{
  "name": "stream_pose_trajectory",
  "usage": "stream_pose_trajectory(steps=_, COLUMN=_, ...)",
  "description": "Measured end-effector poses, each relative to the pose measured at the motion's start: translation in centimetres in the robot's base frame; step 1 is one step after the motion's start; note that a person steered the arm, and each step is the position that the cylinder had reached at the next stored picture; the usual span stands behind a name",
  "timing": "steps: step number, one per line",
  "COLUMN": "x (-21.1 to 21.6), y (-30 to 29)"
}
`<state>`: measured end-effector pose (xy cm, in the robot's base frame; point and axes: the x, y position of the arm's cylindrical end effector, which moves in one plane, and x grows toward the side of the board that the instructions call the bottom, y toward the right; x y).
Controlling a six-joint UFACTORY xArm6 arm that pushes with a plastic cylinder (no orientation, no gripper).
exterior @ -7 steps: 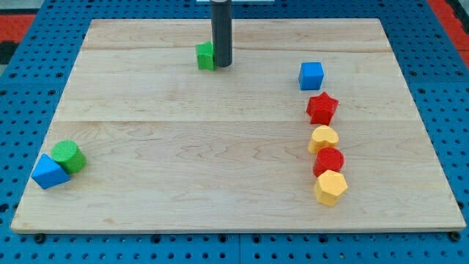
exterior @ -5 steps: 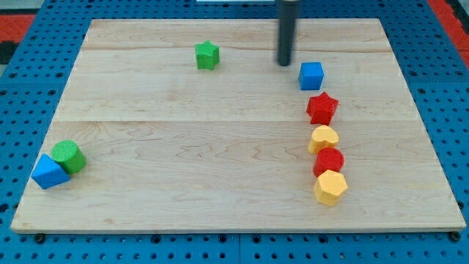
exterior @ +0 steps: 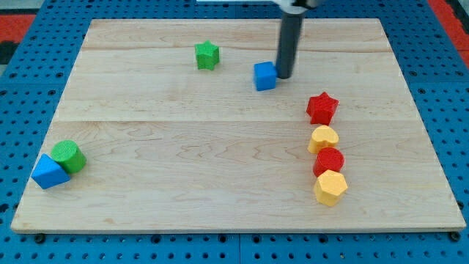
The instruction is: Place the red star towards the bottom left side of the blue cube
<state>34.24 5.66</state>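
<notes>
The rod comes down from the view's top, and its tip (exterior: 283,75) rests on the board (exterior: 220,147) against the right side of the blue cube (exterior: 265,75). Tip and cube appear to be touching. There is no gripper on this arm, only the plain rod, so nothing is spread or pinched.

The blue cube sits in the upper middle of the board, on the second plank from the view's top. The red star (exterior: 322,108) lies to the right of the cube and below it, well apart from it and from the tip. The star is therefore on the cube's lower right, not its lower left.

Under the red star runs a column down the right part of the board: a yellow heart-like block (exterior: 323,138), then a red cylinder (exterior: 329,160), then a yellow hexagon (exterior: 330,188). The red cylinder and yellow hexagon touch; the heart is just beside the star above and the cylinder below.

A green star (exterior: 207,55) stands alone at upper left of centre, to the left of the blue cube and slightly higher, apart from it.

Near the lower left corner a green cylinder (exterior: 68,155) touches a second blue block (exterior: 49,171), whose shape I cannot make out with certainty.
</notes>
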Motion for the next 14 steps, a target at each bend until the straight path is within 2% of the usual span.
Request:
stream_pose_trajectory(steps=2, x=2.1, y=-6.0)
stream_pose_trajectory(steps=3, x=2.9, y=-6.7)
stream_pose_trajectory(steps=7, x=0.9, y=-7.2)
stream_pose_trajectory(steps=8, x=0.9, y=-3.7)
stream_pose_trajectory(steps=9, x=1.1, y=7.4)
stream_pose_trajectory(steps=10, x=2.9, y=15.8)
stream_pose_trajectory(steps=11, x=5.3, y=16.5)
stream_pose_trajectory(steps=12, x=7.1, y=9.0)
stream_pose_trajectory(steps=13, x=10.0, y=8.8)
stream_pose_trajectory(steps=14, x=10.5, y=6.1)
